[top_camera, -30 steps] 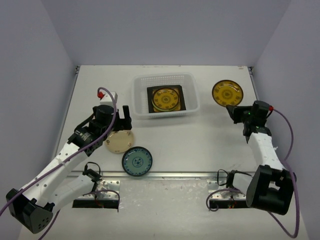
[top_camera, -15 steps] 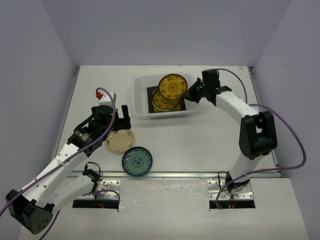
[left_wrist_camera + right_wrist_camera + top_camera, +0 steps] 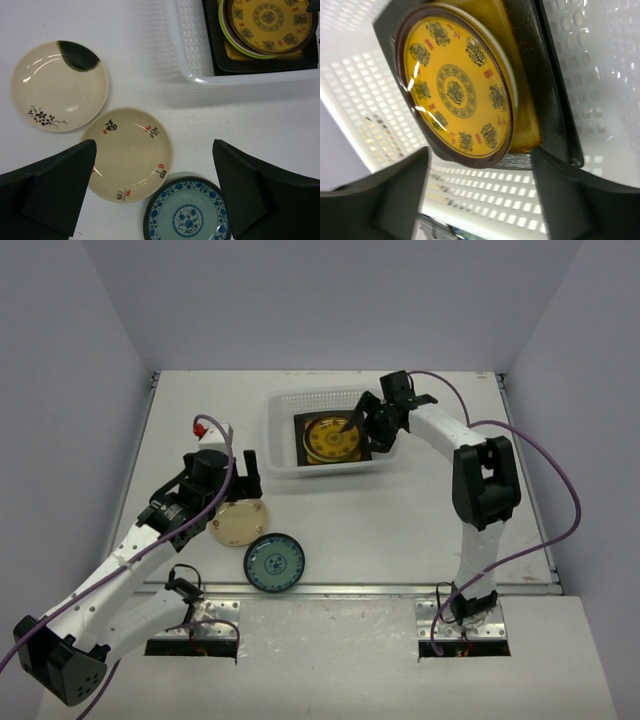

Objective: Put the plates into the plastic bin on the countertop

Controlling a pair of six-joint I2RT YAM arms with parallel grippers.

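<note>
The plastic bin [image 3: 283, 430] stands at the back middle of the countertop [image 3: 420, 520]. Inside, a brown-yellow patterned plate [image 3: 330, 437] [image 3: 457, 90] lies on top of a stack with a lime green rim [image 3: 225, 31] and a dark square plate [image 3: 555, 100]. My right gripper [image 3: 362, 425] [image 3: 480, 160] hangs over the bin's right side, open, with its fingers on either side of that plate's edge. Two cream plates [image 3: 59, 85] [image 3: 127, 154] and a blue-white plate [image 3: 187, 212] [image 3: 274, 562] lie on the countertop. Above them my left gripper [image 3: 245, 475] [image 3: 154, 150] is open and holds nothing.
A metal rail [image 3: 350, 589] runs along the near edge of the countertop, with both arm bases below it. Grey walls close off the left, right and back. The bin's near wall [image 3: 250, 77] stands close to the cream plates. One cream plate is hidden under the left arm in the top view.
My right arm carried the brown-yellow patterned plate from the back right into the bin, set it on the stack and opened its jaws. The left arm has not moved.
</note>
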